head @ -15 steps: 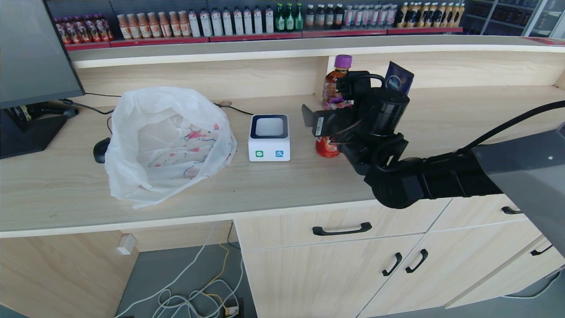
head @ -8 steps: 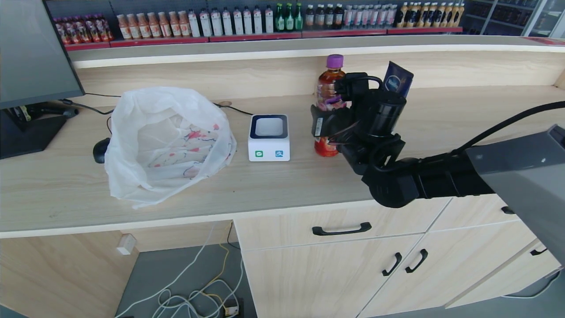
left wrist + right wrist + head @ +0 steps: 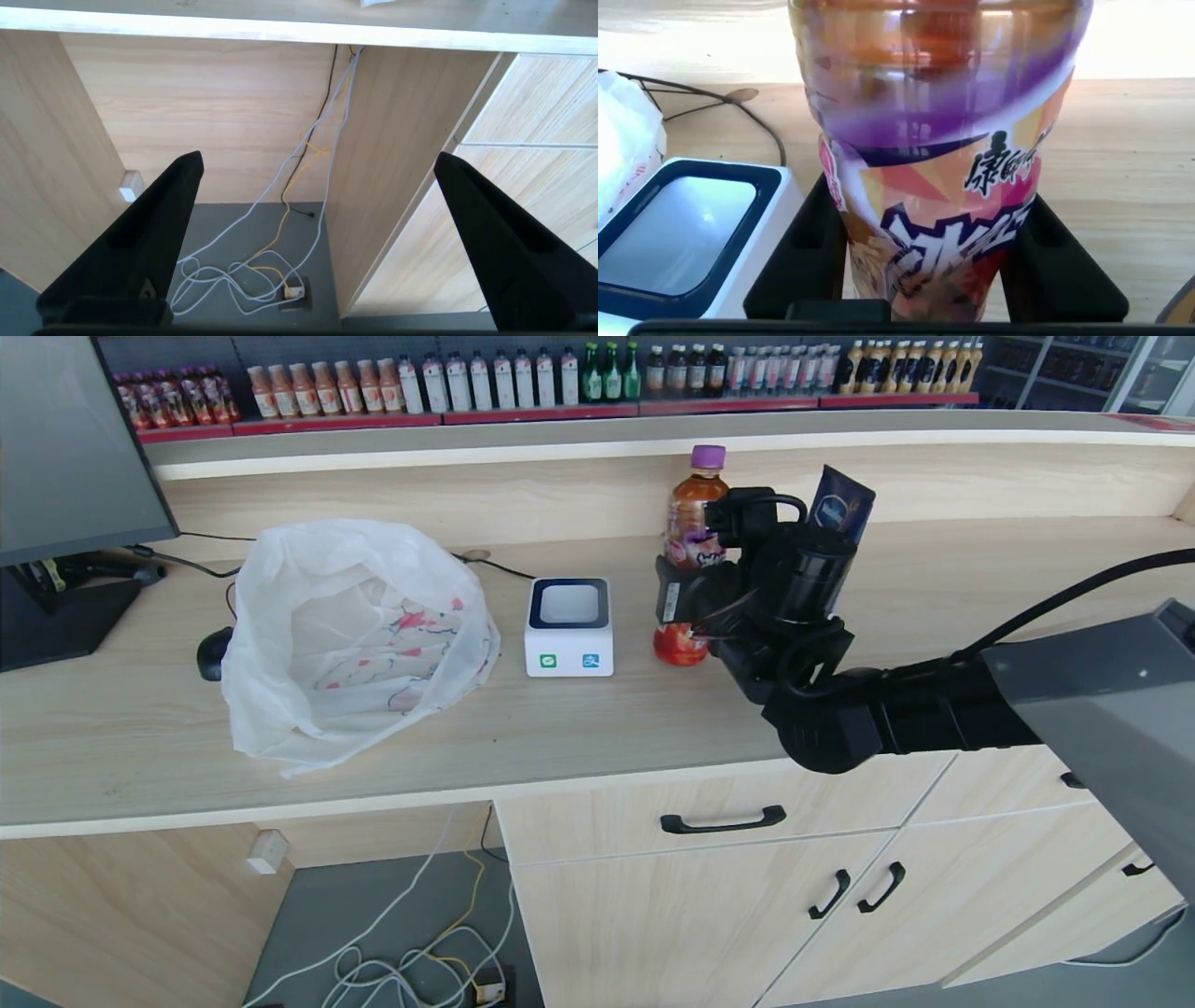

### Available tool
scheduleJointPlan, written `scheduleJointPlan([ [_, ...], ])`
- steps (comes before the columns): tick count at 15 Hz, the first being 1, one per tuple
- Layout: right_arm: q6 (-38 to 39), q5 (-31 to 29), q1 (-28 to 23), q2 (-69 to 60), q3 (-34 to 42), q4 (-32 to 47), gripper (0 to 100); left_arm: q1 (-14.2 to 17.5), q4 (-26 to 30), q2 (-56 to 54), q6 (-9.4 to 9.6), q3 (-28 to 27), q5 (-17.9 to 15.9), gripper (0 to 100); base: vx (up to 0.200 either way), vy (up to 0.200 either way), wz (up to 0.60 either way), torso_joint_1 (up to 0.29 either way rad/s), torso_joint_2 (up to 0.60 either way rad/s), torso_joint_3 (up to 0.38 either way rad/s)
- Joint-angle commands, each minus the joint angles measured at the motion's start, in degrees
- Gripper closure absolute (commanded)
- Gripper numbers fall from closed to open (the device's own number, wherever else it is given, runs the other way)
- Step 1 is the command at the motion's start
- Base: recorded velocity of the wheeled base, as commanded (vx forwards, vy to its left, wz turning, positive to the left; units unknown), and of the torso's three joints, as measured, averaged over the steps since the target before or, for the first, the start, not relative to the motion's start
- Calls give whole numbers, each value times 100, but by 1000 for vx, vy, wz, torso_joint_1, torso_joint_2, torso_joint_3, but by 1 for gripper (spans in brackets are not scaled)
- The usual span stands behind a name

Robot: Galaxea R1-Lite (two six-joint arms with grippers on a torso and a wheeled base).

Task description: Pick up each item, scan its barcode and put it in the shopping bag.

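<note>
The bottle [image 3: 689, 523], purple-capped and filled with reddish drink, stands upright just right of the scanner [image 3: 569, 627]. The right gripper [image 3: 686, 607] is clenched on its labelled middle, one black finger at each side. Whether its base rests on the counter [image 3: 607, 719] or hangs just above it I cannot tell. Left of the scanner sits the bag [image 3: 345, 635], mouth open upward. Inside are white folds with red markings, and I cannot tell whether any item lies among them. A mouse [image 3: 213, 653] lies beyond the bag from the scanner, and a blue pack [image 3: 843, 504] stands farther right of the scanner, behind the arm. The right wrist view brings the bottle [image 3: 938, 140] close, the right gripper [image 3: 934, 280] pressing both sides of the label and the scanner [image 3: 682, 233] with its pale window right beside it. The left wrist view looks lower than the scanner, under the counter's edge. There the left gripper [image 3: 318, 243] is spread wide, holding nothing, above cables [image 3: 252, 271] on the floor.
</note>
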Motion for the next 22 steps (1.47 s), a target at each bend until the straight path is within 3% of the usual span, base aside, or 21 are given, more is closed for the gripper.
scheduleJointPlan([
  [1,-2,3,1,-82,-4,-6,100,6,0,0,-1,0,1,0,0,0,0,0,0,0],
  [10,25,3,28,-205,13,-534,100,-2,0,0,-1,0,1,0,0,0,0,0,0,0],
  [16,25,3,327,-706,760,-815,100,6,0,0,-1,0,1,0,0,0,0,0,0,0],
  [22,69,-102,423,-1523,2096,-1368,100,-2,-9,0,-1,0,1,0,0,0,0,0,0,0],
])
